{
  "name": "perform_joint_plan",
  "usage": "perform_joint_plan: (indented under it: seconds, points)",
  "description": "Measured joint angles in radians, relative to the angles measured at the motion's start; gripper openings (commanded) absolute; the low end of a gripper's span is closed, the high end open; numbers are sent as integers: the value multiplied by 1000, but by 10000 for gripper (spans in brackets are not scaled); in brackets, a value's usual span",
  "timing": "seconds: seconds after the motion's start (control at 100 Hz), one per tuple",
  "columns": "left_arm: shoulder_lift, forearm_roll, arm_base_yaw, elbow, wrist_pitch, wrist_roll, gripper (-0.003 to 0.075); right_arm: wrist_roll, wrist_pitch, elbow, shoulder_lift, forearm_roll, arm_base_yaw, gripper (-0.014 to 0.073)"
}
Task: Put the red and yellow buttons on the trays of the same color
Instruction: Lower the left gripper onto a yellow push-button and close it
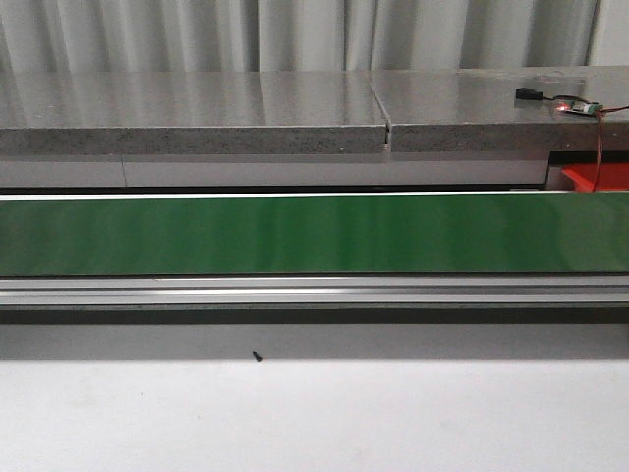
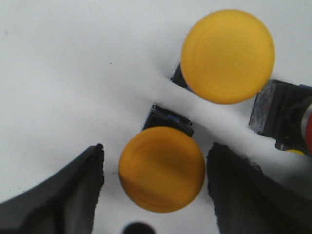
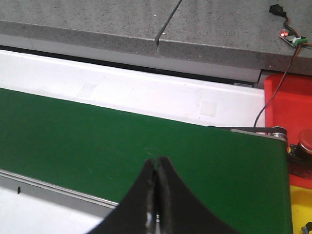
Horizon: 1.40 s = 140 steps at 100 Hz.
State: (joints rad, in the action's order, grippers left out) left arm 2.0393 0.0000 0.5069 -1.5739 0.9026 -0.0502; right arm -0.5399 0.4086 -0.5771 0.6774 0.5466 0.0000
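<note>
On the white desk [image 2: 63,73] under the left wrist camera: two yellow buttons. The nearer yellow button [image 2: 162,168] sits between the spread fingers of the left end effector [image 2: 156,185], released, with a gap showing on both sides, so no contact with the cap. Its black base [image 2: 168,119] sticks out from under the cap. The second yellow button [image 2: 227,56] lies just beyond it, close but apart, outside the fingers. Beside that one there's a dark block [image 2: 275,114] and the edge of something red [image 2: 308,124] at the frame border; can't tell what they are.

Right wrist view: right end effector [image 3: 156,187] is clenched, fingers pressed together, nothing between them. It hangs over the green conveyor belt [image 3: 122,141]. Past the belt end is a red tray [image 3: 290,102] and below it a yellow tray [image 3: 300,202]. A red button [image 3: 307,140] sits near the boundary between the two; can't tell which tray it's actually on. A red-and-black wire [image 3: 275,83] runs down from a small circuit board [image 3: 291,39] on the grey stone ledge [image 3: 97,22].

Front view: belt [image 1: 295,234], ledge [image 1: 197,113], corner of the red tray [image 1: 600,177], small dark speck [image 1: 257,357] on the desk. No arms in this view.
</note>
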Motion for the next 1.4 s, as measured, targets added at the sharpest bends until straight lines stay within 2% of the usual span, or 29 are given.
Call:
perform_joint_plan:
  seconds: [0.08, 0.17, 0.43, 0.67, 1.1, 1.4]
  points:
    - [0, 0, 0, 0, -16, 0, 196, 0, 0, 0, 0, 0, 0, -67]
    - [0, 0, 0, 0, -20, 0, 149, 0, 0, 0, 0, 0, 0, -67]
    - [-21, 0, 0, 0, -22, 2, 149, 0, 0, 0, 0, 0, 0, -67]
    - [-183, -28, -2, 0, -20, 2, 149, 0, 0, 0, 0, 0, 0, -67]
    - [-320, -77, -136, 115, -8, -15, 149, 0, 0, 0, 0, 0, 0, -67]
    - [-329, -111, -175, 188, -5, -15, 149, 0, 0, 0, 0, 0, 0, -67]
